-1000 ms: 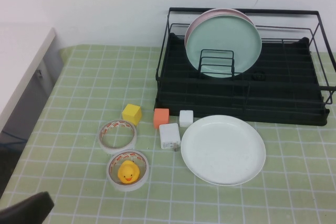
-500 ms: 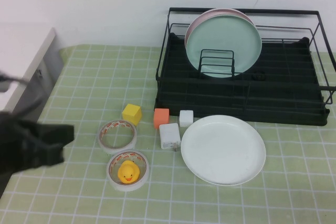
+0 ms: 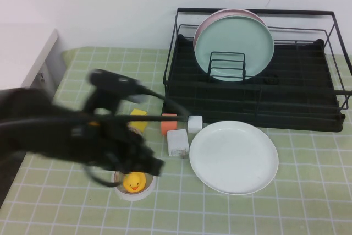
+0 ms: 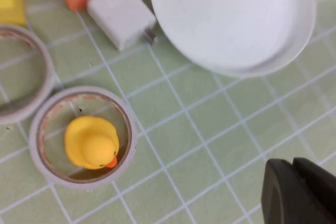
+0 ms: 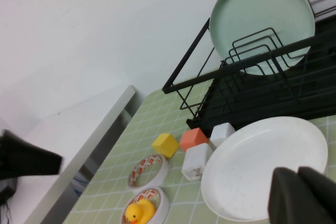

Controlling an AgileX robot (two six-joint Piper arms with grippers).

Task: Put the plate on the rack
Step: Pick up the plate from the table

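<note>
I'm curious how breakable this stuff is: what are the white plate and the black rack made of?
The plate looks like glazed ceramic or hard plastic: glossy plain white, with a soft sheen. The rack looks like black-coated metal wire: thin straight rails and loops. The left end effector is over the tape rolls; the right end effector shows only in its wrist view.

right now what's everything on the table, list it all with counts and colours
white plate: 1, white, flat on the table in front of the rack
rack: 1, black wire, at the back right
mint-green plate: 1, standing upright in the rack
pink plate: 1, upright just behind the green one
cubes: yellow, orange, white, one each, left of the white plate
white charger block: 1, beside the plate's left edge
tape rolls: 2, one ringing a yellow rubber duck, one beside it
left hand: over the tape rolls
right hand: out of the high view
</note>
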